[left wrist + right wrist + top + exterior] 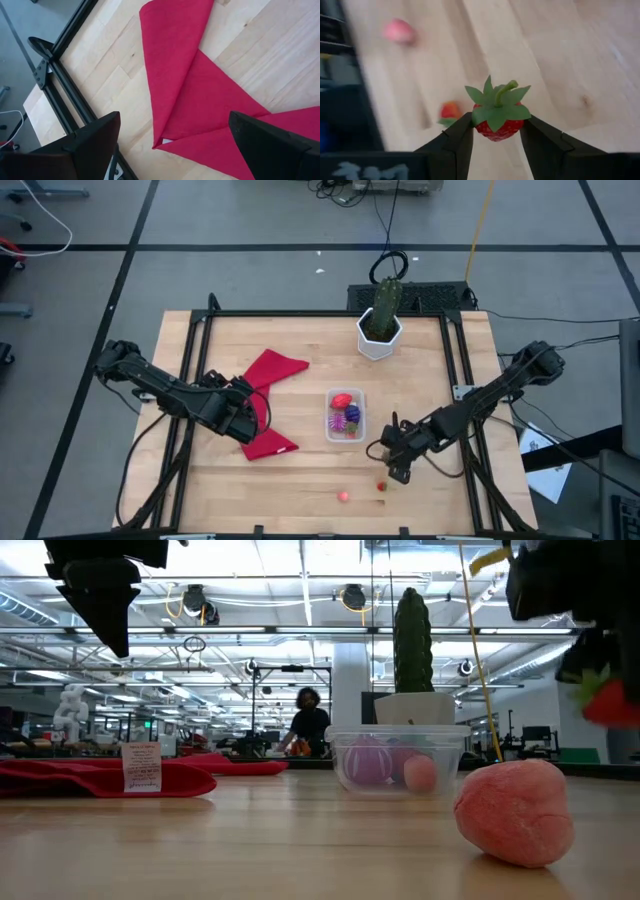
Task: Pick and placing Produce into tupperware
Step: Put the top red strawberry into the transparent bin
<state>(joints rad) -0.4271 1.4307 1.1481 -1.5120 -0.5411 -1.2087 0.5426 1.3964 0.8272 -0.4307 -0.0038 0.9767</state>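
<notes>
Right gripper (495,135) pinches a toy strawberry (496,117) above the table (290,470), near the tupperware (345,416). Left gripper (170,145), fingers spread wide and empty, hovers over the red cloth (190,90).

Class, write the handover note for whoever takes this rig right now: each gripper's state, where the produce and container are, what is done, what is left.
Right gripper: shut on a toy strawberry, lifted off the table near the front right.
Left gripper: open, empty, waiting over the red cloth.
Tupperware: mid-table, holding red, pink and purple pieces.
Done: several pieces placed.
Left: drop the strawberry in, then fetch the pink piece and small red piece near the front edge.
</notes>
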